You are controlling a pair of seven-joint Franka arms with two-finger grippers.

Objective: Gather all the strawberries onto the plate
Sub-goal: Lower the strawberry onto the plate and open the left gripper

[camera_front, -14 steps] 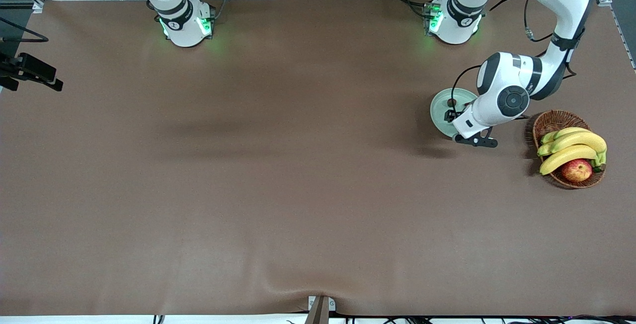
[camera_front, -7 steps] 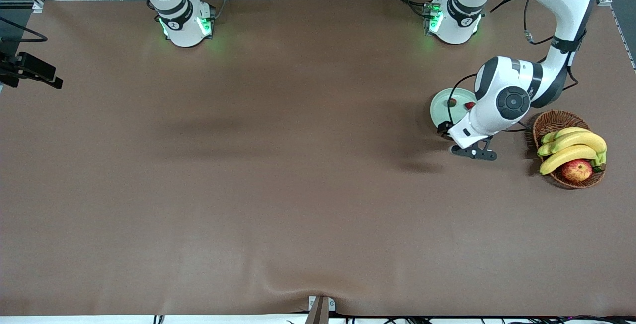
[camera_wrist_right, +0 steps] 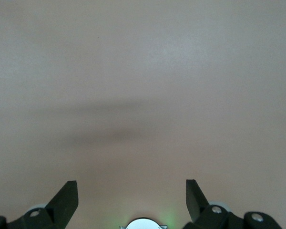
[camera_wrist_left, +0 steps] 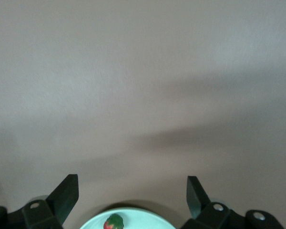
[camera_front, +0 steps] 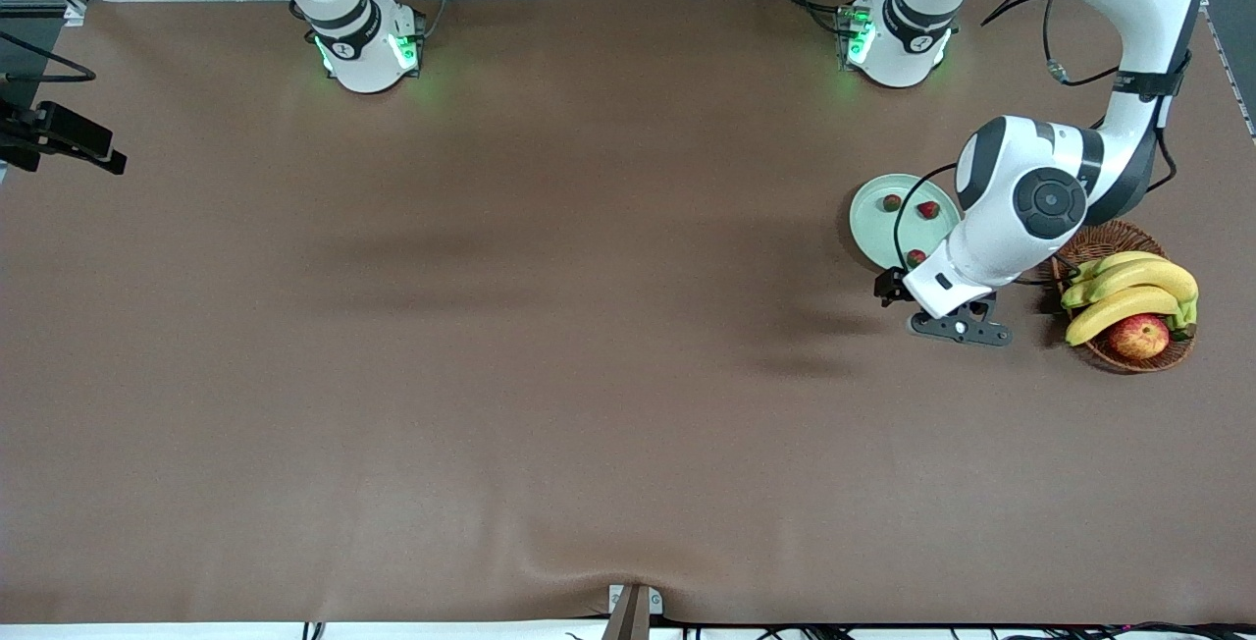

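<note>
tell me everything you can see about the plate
The plate is round, shallow and pale mint green, glossy with a raised rim. It lies flat on the brown table toward the left arm's end, beside the wicker basket. Three strawberries lie in it, apart from one another. The left arm's wrist covers its edge.

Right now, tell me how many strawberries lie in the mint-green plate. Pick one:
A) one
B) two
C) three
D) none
C: the front view shows three strawberries inside the rim of the mint-green plate, and no berry lies on the brown table around it.
</note>
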